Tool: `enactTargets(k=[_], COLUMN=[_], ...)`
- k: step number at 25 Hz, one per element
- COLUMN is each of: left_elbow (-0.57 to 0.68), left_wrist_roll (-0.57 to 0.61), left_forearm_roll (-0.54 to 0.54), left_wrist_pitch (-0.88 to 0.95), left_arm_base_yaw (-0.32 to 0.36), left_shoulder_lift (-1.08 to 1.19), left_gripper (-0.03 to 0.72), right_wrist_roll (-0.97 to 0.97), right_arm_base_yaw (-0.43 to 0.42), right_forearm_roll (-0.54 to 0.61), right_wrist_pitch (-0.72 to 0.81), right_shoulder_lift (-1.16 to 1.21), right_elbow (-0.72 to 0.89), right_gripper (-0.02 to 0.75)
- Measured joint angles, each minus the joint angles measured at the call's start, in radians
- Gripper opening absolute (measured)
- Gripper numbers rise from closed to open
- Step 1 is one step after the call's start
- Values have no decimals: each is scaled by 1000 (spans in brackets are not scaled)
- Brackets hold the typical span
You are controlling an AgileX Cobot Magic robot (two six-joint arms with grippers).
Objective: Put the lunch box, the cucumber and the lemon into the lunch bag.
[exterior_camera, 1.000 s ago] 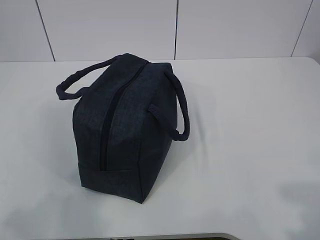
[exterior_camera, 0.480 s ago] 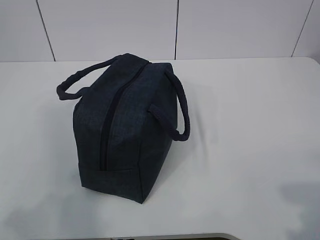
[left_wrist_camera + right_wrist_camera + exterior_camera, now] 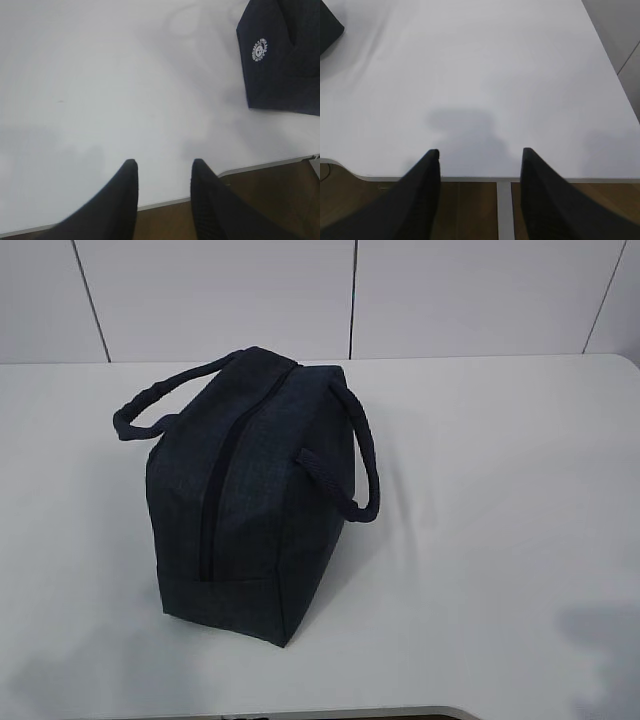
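The dark navy lunch bag stands on the white table, left of centre, its zipper line shut along the top and its two loop handles hanging to either side. A corner of the lunch bag with a white round logo fills the upper right of the left wrist view. My left gripper hovers open over the table's front edge, well short of the bag, with nothing between its fingers. Over the front edge too, my right gripper is open and empty; a bag corner shows far left. Lunch box, cucumber and lemon are out of view.
The white table stretches to the right of the bag. A white panelled wall rises behind it. Brown floor and a grey table leg show below the front edge. Neither arm appears in the exterior view.
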Motion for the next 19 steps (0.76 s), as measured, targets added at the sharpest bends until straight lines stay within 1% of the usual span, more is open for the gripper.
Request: enactTargets(k=[19], left_elbow=[0], left_wrist_roll=[0], left_forearm_roll=[0], left_wrist_pitch=[0], left_arm_base_yaw=[0], left_shoulder_lift=[0], left_gripper=[236], right_wrist_roll=[0], right_arm_base_yaw=[0], right_forearm_roll=[0], right_wrist_pitch=[0], right_shoulder_lift=[0], right_elbow=[0], right_gripper=[396])
